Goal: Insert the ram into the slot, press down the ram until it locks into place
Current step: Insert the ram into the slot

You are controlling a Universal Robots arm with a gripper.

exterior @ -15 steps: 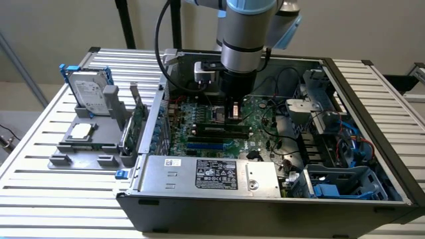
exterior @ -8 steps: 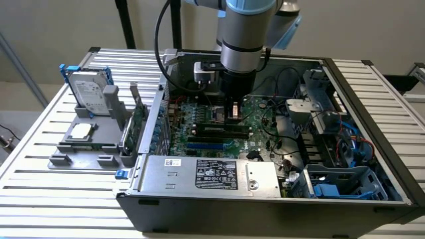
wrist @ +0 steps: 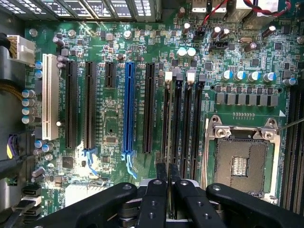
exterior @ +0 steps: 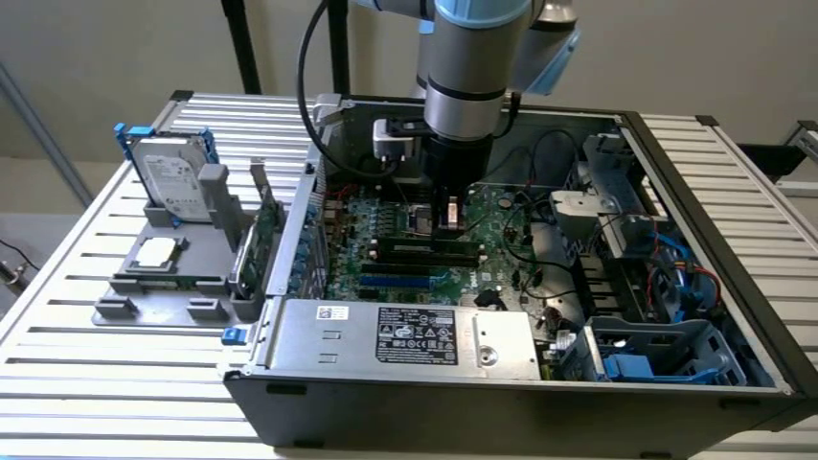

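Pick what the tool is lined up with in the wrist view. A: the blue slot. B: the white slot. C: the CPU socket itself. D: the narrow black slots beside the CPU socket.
D: the tool lines up with the narrow black slots next to the CPU socket, away from the blue slot and the white slot.

Robotics lab bench: open computer case (exterior: 511,412) on slatted aluminium table (exterior: 115,383).

The arm (exterior: 470,67) reaches down into the open computer case (exterior: 383,412), its gripper (exterior: 450,218) low over the black slots (exterior: 422,257) on the motherboard (exterior: 383,213).
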